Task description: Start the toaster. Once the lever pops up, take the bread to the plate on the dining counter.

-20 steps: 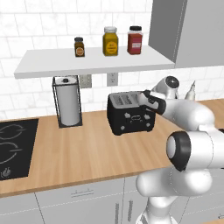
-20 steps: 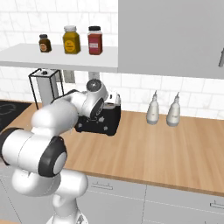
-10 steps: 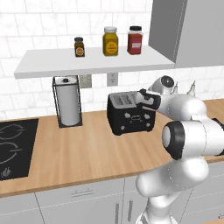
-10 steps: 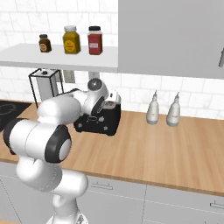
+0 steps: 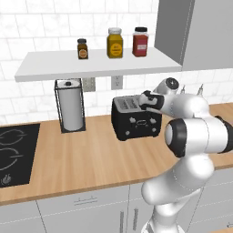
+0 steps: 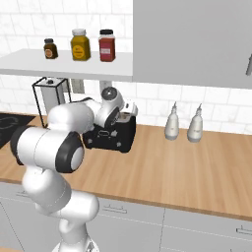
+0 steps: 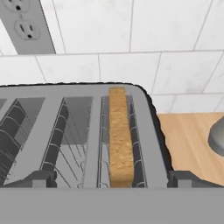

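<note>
**End effector closes in over the toaster's right slot**

On the left of the worktop [image 5: 82, 154] the paper towel roll [image 5: 71, 110] stands in its wire holder, well apart from the action. Next along, the toaster [image 5: 135, 119] sits against the tiled wall. Over the last second the forearm has swung round and the end effector [image 5: 146, 101] has drawn in over the toaster's right end, jaws spread wide and holding nothing. From the hand view, the bread [image 7: 120, 135] stands upright in the right-hand slot, its top edge above the slot rim, and the two dark fingertips [image 7: 38, 178] sit either side of the bread's slot. My reading: the slice is waiting to be taken, so the arm is lining up for a grasp; it has not touched the bread yet. Farther right, two pale bottles [image 6: 184, 125] stand by the wall.
</note>
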### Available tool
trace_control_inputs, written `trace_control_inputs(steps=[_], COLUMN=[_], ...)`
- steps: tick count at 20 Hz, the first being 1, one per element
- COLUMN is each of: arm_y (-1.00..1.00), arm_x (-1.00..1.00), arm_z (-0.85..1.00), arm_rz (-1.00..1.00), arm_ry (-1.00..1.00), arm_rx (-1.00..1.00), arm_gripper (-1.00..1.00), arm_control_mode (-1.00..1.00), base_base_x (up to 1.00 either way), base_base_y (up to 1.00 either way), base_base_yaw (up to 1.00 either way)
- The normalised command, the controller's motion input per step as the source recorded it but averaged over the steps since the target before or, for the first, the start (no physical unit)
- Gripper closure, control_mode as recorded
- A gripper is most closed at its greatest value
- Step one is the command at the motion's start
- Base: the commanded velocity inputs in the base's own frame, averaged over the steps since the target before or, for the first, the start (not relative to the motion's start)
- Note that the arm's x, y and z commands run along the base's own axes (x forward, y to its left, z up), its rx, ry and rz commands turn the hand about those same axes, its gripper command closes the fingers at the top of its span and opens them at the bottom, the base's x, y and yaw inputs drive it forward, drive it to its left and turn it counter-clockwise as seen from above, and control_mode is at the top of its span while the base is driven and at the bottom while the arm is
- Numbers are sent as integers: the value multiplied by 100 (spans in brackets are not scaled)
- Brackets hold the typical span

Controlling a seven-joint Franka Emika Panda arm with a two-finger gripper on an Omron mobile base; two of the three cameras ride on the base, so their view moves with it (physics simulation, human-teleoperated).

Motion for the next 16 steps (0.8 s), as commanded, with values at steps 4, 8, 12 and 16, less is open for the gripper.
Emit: trace_control_inputs(steps=[4, 8, 12, 16], arm_y=[-6, -2, 0, 0], arm_x=[2, 5, 16, 29], arm_z=[-19, -13, -3, -2], arm_rz=[0, 0, 0, 0], arm_ry=[0, 0, 0, 0], arm_rx=[-2, -1, 0, 0], arm_gripper=[-100, -100, -100, -100], arm_control_mode=[-100, -100, -100, -100], base_base_x=[0, 0, 0, 0], base_base_y=[0, 0, 0, 0], base_base_yaw=[0, 0, 0, 0])
